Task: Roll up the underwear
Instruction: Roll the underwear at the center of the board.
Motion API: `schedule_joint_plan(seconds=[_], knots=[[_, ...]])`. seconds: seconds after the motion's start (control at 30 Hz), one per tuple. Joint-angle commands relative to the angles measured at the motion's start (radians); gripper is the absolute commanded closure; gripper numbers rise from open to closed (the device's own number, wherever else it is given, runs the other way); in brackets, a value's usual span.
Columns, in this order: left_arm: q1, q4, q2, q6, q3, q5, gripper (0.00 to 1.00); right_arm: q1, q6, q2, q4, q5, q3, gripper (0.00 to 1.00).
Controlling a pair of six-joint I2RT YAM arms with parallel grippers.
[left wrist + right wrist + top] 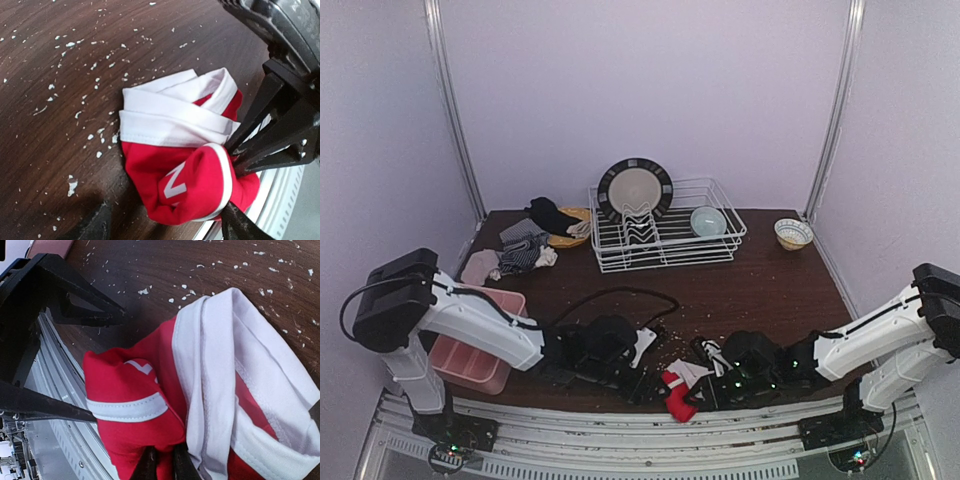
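The top external view looks down from above and behind the arm bases toward the back wall. It is far enough to take in the whole surface, with the dish rack at upper centre and the pink tray at lower left. The left wrist view sits very close over the surface, angled down onto the red briefs, with the right gripper entering from the frame's right. The right wrist view is closer still and faces the opposite way, with the left gripper at its left. All three views share the briefs and the flecked wood by the near edge.
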Motion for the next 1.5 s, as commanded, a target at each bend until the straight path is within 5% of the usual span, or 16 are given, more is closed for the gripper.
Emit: schedule_joint_plan(seconds=[0.0, 0.23, 0.43, 0.6, 0.7, 1.0, 1.47], knots=[[-0.004, 0.013, 0.014, -0.024, 0.060, -0.005, 0.27, -0.021, 0.003, 0.054, -0.165, 0.063, -0.041, 0.88], [-0.004, -0.023, 0.074, -0.034, 0.116, 0.056, 0.31, -0.024, -0.001, 0.070, -0.164, 0.062, -0.034, 0.88], [-0.004, -0.054, 0.110, -0.035, 0.146, 0.088, 0.69, -0.021, -0.028, 0.051, -0.196, 0.070, -0.017, 0.88], [-0.004, -0.173, 0.133, -0.036, 0.210, 0.050, 0.93, 0.022, -0.066, -0.043, -0.322, 0.152, 0.043, 0.74], [-0.004, -0.226, 0.142, -0.046, 0.235, 0.025, 0.97, 0.056, -0.086, -0.106, -0.410, 0.233, 0.079, 0.63], [-0.004, -0.311, 0.189, -0.069, 0.295, 0.036, 1.00, 0.213, -0.179, -0.277, -0.493, 0.488, 0.124, 0.55], [-0.004, -0.317, 0.233, -0.096, 0.325, 0.080, 1.00, 0.239, -0.198, 0.026, -0.400, 0.487, 0.247, 0.47]])
